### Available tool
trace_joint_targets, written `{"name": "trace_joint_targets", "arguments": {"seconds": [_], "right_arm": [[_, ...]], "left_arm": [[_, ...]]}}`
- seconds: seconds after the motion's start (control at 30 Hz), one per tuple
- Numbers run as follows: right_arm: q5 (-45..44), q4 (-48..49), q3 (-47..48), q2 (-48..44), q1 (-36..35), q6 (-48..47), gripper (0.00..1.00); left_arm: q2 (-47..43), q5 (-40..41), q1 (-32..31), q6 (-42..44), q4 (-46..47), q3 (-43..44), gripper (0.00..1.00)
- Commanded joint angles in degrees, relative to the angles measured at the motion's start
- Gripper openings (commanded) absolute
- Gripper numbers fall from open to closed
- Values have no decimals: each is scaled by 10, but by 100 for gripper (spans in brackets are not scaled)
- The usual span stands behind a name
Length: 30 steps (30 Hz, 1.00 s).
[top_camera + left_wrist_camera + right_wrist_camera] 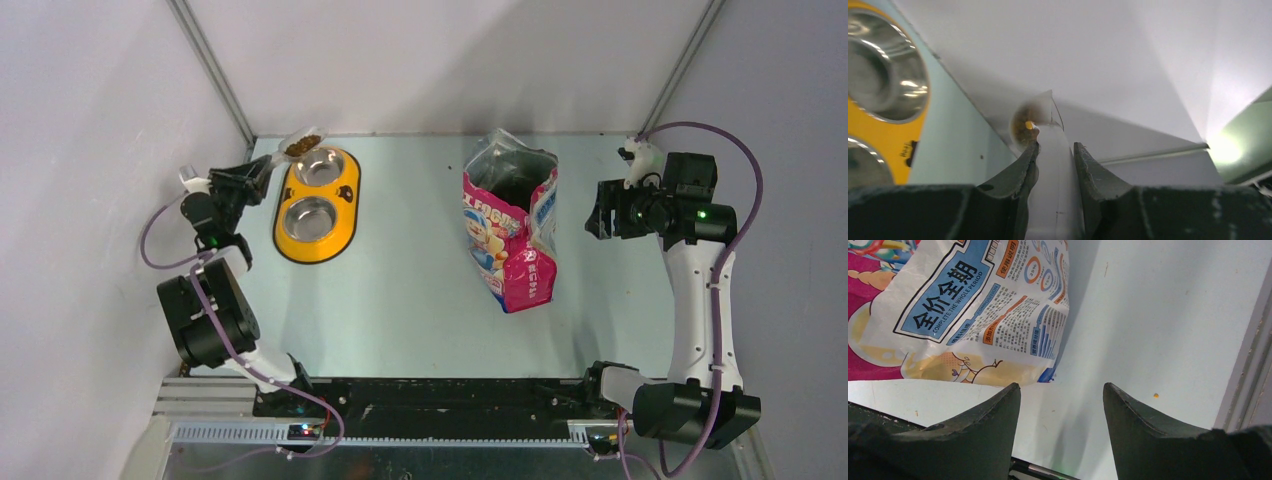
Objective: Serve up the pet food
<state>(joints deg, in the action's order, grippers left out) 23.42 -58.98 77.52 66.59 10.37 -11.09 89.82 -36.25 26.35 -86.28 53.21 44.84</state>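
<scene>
A clear plastic scoop (300,146) carries a brown heap of pet food (299,148) just beyond the far rim of the far steel bowl (320,168). My left gripper (260,173) is shut on the scoop's handle. In the left wrist view the handle (1058,175) runs between the fingers, and the pet food (1023,127) shows through the scoop's cup. The pink-and-blue food bag (510,225) stands open mid-table. To its right, my right gripper (600,215) is open and holds nothing. In the right wrist view the right gripper (1062,390) hangs beside the bag (963,315).
A yellow double feeder (345,215) holds the far bowl and a near steel bowl (308,218), both looking bare inside. Grey walls close in on the left and back. A single stray crumb (1156,395) lies on the table near the right wall.
</scene>
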Motion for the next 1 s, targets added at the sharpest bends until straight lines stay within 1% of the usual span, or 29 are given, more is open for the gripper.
{"name": "trace_joint_targets", "arguments": {"seconds": [0.0,0.13,0.3,0.5,0.57,0.63,0.73,0.87,0.97], "right_arm": [[11,16,3,-13,3,-2,65],[12,18,0,-17,3,0,65],[12,14,0,-22,3,1,65],[10,16,-7,-26,3,1,65],[11,17,-11,-27,3,2,65],[12,19,-15,-29,3,4,65],[12,19,-19,-32,3,3,65],[9,17,-23,-37,3,0,65],[8,18,-29,-40,4,-1,65]], "left_arm": [[-30,39,16,84,-35,-9,0],[-30,67,22,125,-75,-12,0],[-21,96,23,156,-121,-4,0],[13,118,19,186,-179,31,0],[21,136,16,209,-200,54,0],[33,138,10,218,-218,68,0],[62,144,-3,247,-255,113,0],[93,154,-27,305,-343,177,0],[104,182,-43,349,-383,213,0]]}}
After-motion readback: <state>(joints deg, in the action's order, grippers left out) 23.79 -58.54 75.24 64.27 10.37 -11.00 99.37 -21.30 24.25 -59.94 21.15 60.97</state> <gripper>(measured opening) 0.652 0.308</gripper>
